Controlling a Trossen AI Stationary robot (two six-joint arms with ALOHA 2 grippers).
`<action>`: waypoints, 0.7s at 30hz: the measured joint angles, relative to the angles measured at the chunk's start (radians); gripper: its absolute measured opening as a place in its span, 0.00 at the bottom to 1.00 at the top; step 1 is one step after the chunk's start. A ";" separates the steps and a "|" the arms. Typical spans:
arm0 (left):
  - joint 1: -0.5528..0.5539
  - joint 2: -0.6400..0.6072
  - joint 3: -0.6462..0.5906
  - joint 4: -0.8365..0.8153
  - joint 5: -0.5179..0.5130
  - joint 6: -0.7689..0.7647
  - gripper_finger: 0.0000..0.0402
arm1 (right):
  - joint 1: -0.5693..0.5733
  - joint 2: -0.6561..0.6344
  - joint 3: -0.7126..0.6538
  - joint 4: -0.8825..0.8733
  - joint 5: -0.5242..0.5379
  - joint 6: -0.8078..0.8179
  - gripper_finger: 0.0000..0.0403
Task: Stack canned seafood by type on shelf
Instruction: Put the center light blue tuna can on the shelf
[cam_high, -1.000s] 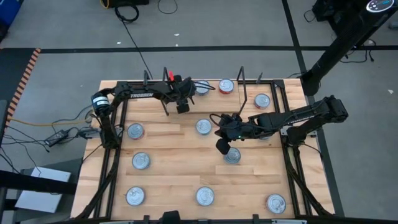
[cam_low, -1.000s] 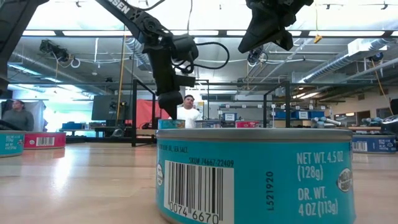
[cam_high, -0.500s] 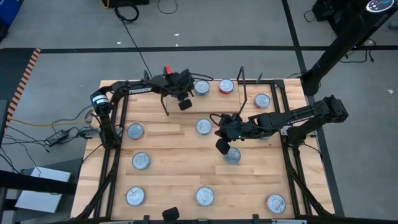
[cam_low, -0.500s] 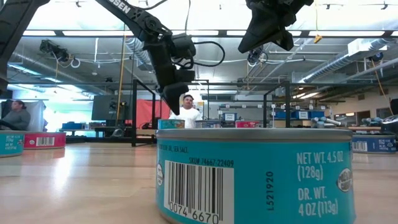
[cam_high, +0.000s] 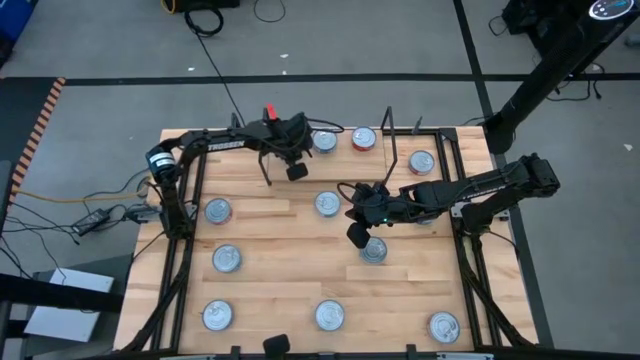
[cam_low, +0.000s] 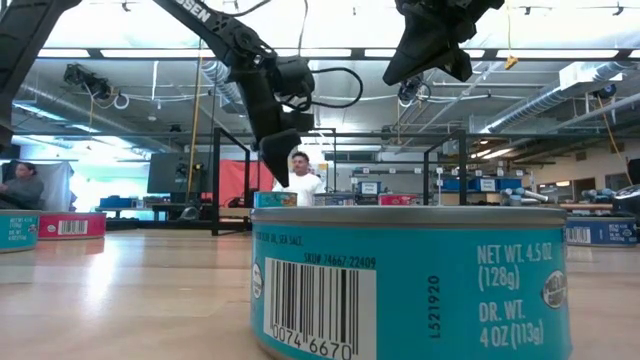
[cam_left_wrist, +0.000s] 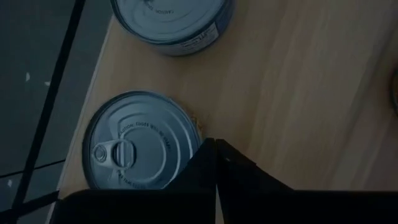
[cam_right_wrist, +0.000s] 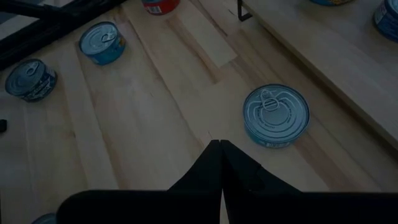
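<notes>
Flat round tins with silver lids lie spread over the wooden table (cam_high: 280, 290). Three tins stand along the far side, two (cam_high: 324, 141) on the shelf (cam_high: 340, 163). My left gripper (cam_high: 296, 172) is shut and hangs above the shelf just beside one tin (cam_left_wrist: 140, 140), with a second tin (cam_left_wrist: 171, 22) beyond it. My right gripper (cam_high: 356, 237) is shut and hovers over mid-table, next to a tin (cam_high: 373, 250) and short of another (cam_right_wrist: 275, 115). In the low view a blue-labelled tin (cam_low: 410, 280) fills the foreground.
Loose tins stand at the left (cam_high: 218, 210), (cam_high: 227, 258) and along the near edge (cam_high: 217, 315), (cam_high: 330, 315), (cam_high: 443, 326). Thin black wire uprights (cam_high: 390, 135) rise from the shelf. Black frame rails (cam_high: 185, 250) run along both table sides.
My left gripper has shut. It has also rolled and tipped a little toward the far edge and a shelf tin. The tins have stayed where they were.
</notes>
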 joint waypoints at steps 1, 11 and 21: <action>0.002 0.008 0.000 -0.001 0.000 0.001 0.01 | 0.000 0.000 0.000 0.000 0.000 0.000 0.03; 0.005 0.071 0.000 0.060 -0.010 0.002 0.01 | 0.000 0.000 0.000 0.000 -0.001 0.002 0.03; 0.034 0.071 0.000 0.083 -0.040 0.015 0.01 | 0.000 0.000 0.000 0.000 0.000 0.001 0.03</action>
